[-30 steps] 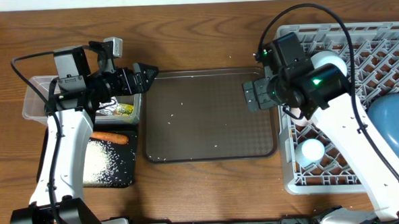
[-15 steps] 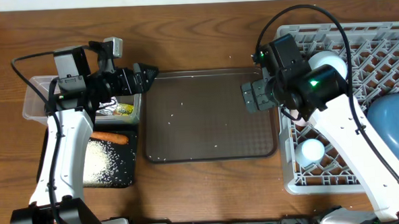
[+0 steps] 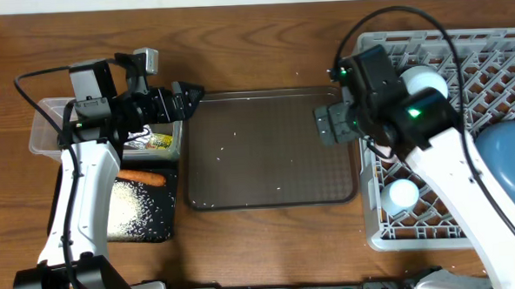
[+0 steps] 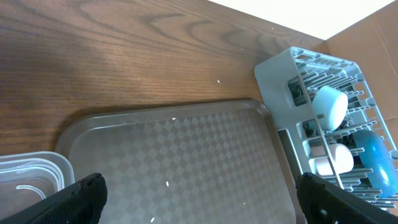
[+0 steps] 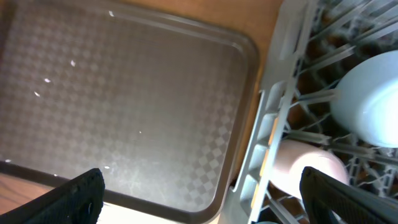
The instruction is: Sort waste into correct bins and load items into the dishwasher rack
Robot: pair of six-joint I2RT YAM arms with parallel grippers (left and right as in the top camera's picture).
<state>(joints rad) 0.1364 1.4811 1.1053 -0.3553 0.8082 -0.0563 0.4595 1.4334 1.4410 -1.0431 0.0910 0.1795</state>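
Observation:
My left gripper [image 3: 188, 100] hangs open and empty over the left rim of the brown serving tray [image 3: 272, 174]. To its left, the clear tub [image 3: 48, 127] holds a yellow-green wrapper [image 3: 160, 141]. The black tray [image 3: 161, 231] carries a carrot [image 3: 141, 177] and white rice [image 3: 130, 207]. My right gripper [image 3: 322, 124] is open and empty between the serving tray and the grey dishwasher rack [image 3: 379, 235]. In the rack are a blue plate [image 3: 511, 164], a white bowl [image 3: 429, 78] and a pinkish-white cup [image 3: 402, 193]. The left wrist view shows open fingers [image 4: 84, 199] over the serving tray [image 4: 174, 149]. The right wrist view shows the cup [image 5: 308, 171] and the bowl [image 5: 373, 99].
A few loose rice grains [image 3: 235, 132] lie on the serving tray. The rack's wall [image 5: 273, 124] stands right against the tray's right rim. Bare wooden table [image 3: 262, 40] runs behind the tray and along its front. A cable loops above each arm.
The right arm has risen slightly over the rack, with its gripper staying near the tray's right rim. The left arm has not moved.

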